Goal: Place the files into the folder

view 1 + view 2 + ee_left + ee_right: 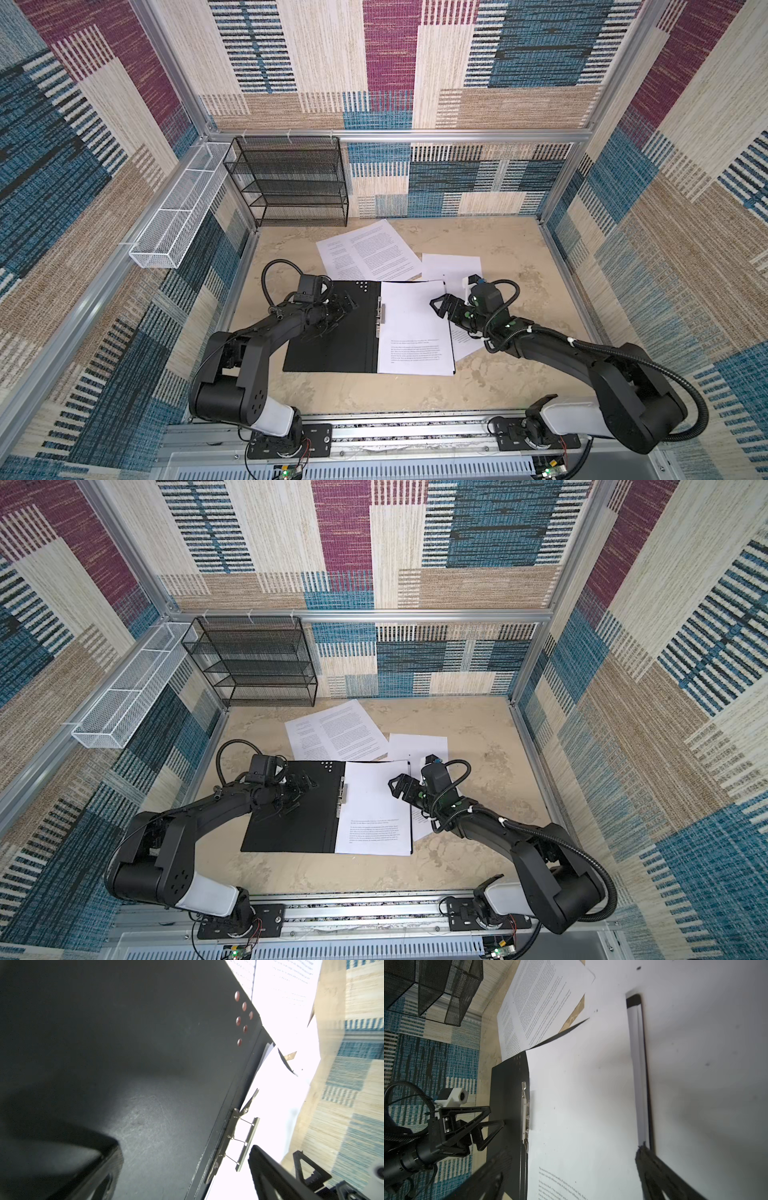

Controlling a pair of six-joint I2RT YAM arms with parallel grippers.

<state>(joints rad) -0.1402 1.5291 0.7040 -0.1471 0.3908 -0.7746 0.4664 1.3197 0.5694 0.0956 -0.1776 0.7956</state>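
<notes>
An open folder [332, 345], black inside, lies at the centre of both top views. White files [415, 332] are stacked on its right half, beside the metal clip [380, 316]. The left gripper [347, 308] hangs over the bare left half, jaws wide, holding nothing. The right gripper [438, 308] hangs over the stack, jaws spread wide and empty. More sheets [365, 253] lie loose just above the folder.

Top views steeply down; wrist cameras close over the folder [124, 1043].
</notes>
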